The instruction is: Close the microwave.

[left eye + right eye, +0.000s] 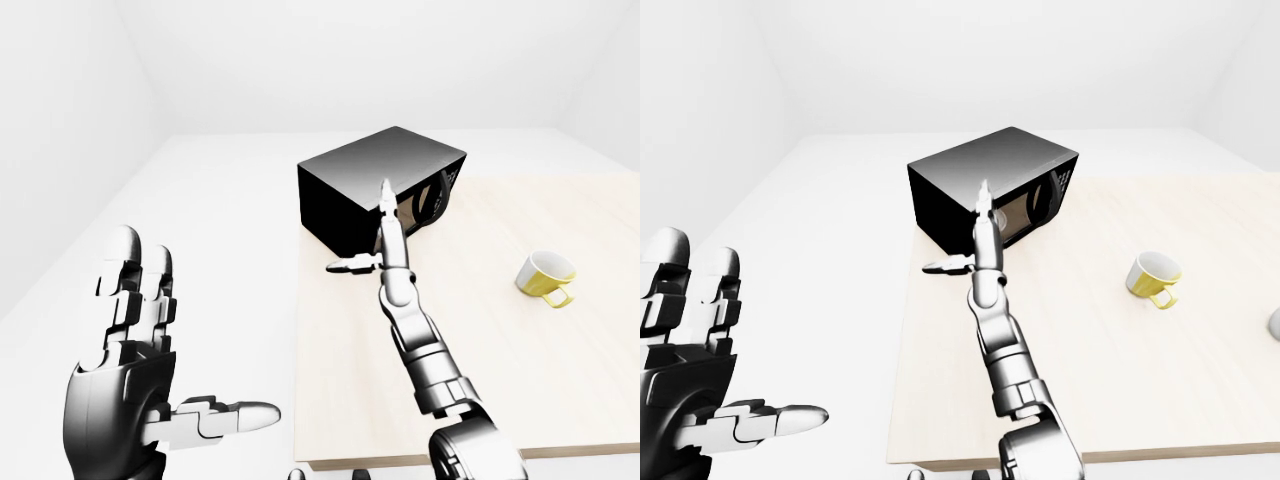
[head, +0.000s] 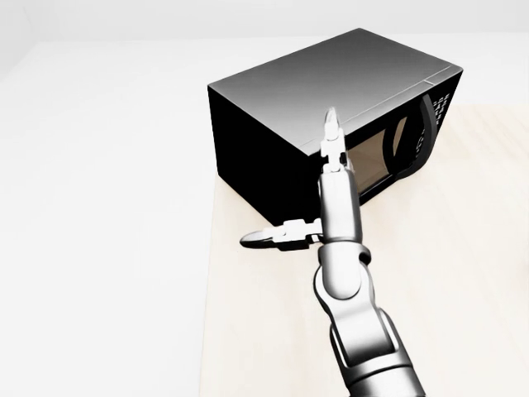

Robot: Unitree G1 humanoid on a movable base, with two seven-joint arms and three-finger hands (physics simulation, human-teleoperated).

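Microwave (image 2: 331, 107) sits at the desk's (image 1: 500, 400) far left corner, door side facing right. The right hand (image 2: 318, 194) overlaps the door edge, so I can't tell if the door is fully shut. That hand is held narrow, fingers straight, thumb out left. Left hand (image 1: 135, 370) is raised off-desk, splayed, cut off at the bottom. Yellow mug (image 1: 546, 277) stands upright to the right.

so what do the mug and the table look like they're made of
Mug: looks like glazed ceramic, yellow outside and white inside with a soft sheen. Table: looks like pale wood or laminate, matte, with faint grain lines. Being renders, neither is certain.
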